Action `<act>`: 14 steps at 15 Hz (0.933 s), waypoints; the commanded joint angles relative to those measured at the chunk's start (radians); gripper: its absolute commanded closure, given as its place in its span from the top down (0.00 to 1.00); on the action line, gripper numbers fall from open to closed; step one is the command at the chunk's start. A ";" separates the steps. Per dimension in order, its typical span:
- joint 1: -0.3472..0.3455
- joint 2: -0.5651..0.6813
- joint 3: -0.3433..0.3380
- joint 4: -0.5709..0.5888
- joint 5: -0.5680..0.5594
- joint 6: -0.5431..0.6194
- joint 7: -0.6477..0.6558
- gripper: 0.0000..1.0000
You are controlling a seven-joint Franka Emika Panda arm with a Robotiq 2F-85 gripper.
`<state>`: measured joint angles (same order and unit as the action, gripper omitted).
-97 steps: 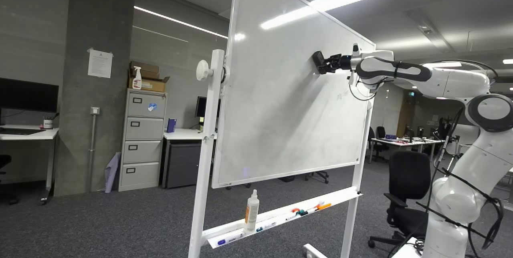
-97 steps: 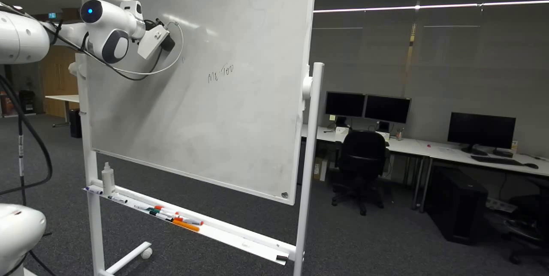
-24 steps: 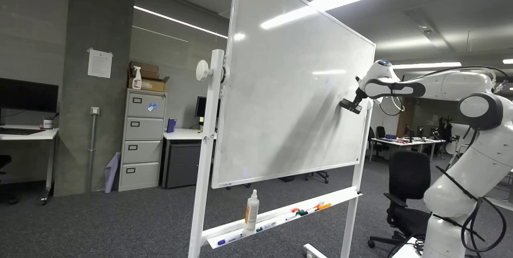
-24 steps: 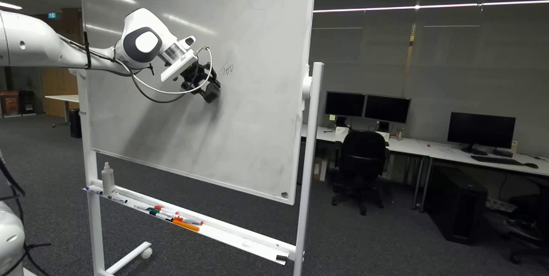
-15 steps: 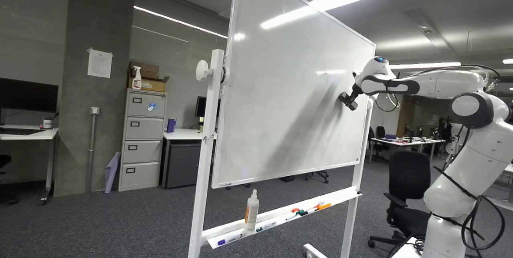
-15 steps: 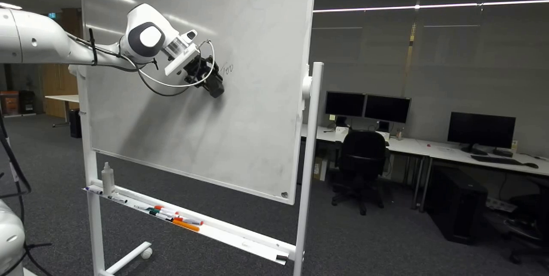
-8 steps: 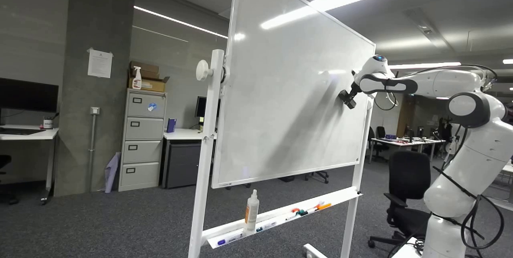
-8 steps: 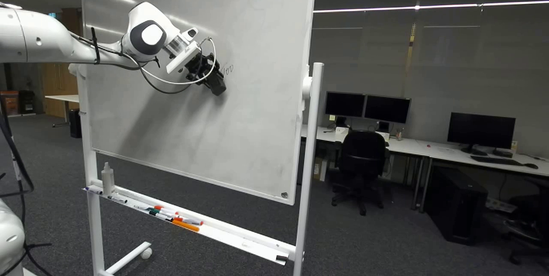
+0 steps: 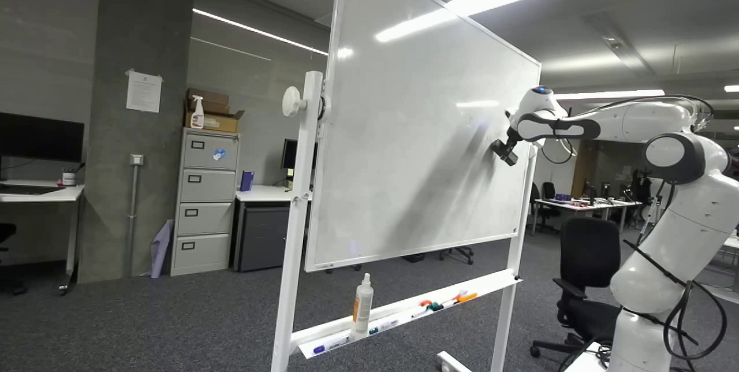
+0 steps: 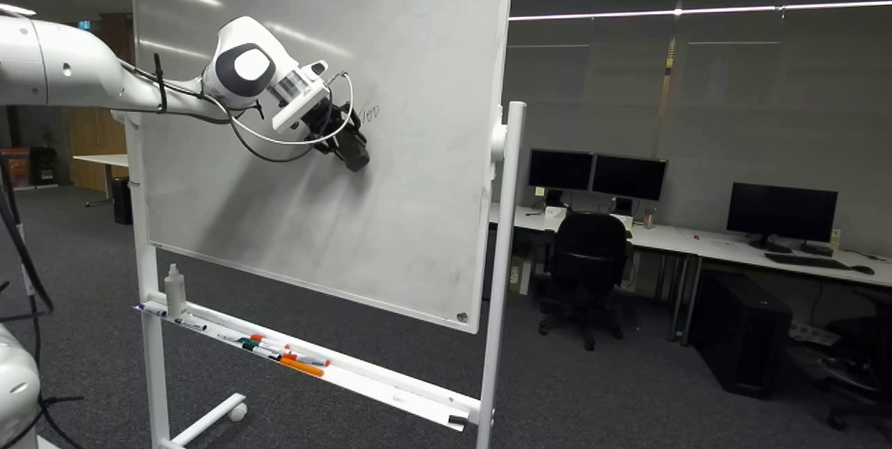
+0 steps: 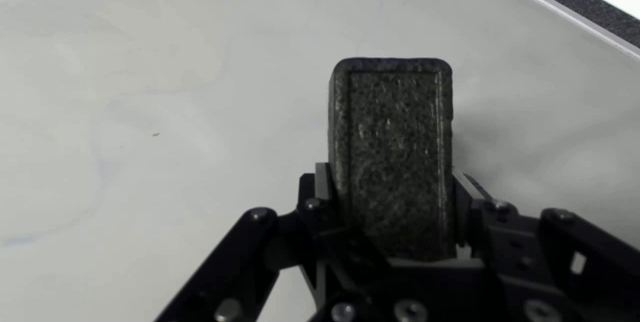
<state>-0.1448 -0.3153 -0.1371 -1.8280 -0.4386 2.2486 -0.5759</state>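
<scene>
The fingers (image 11: pixel 323 182) are gripping a dark block (image 11: pixel 395 162) at the whiteboard (image 10: pixel 418 226), contact unclear. Bare board is stretching below it to the lower edge (image 10: pixel 313 288)

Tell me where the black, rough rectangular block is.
In the wrist view, the block sits right of centre, clamped in the black gripper; in an exterior view, it is just below and left of the dark handwritten letters on the whiteboard.

Spray bottle (image 9: pixel 197 115) atop grey filing cabinet (image 9: pixel 206 194)

the block (image 11: pixel 392 127) is speckled charcoal, the end effector (image 11: pixel 392 182) black, the whiteboard (image 10: pixel 414 191) greyish-white.
</scene>
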 commanded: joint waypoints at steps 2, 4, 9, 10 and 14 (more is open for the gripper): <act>0.002 0.000 -0.003 0.021 -0.020 -0.034 0.019 0.34; 0.007 0.005 0.000 0.041 -0.013 -0.038 0.020 0.34; 0.019 0.036 0.017 0.156 0.005 -0.054 0.030 0.34; 0.021 0.048 0.020 0.193 0.010 -0.060 0.035 0.34; 0.034 0.099 0.004 0.299 0.035 -0.039 0.031 0.34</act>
<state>-0.1222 -0.2810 -0.1178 -1.6436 -0.4323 2.2240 -0.5423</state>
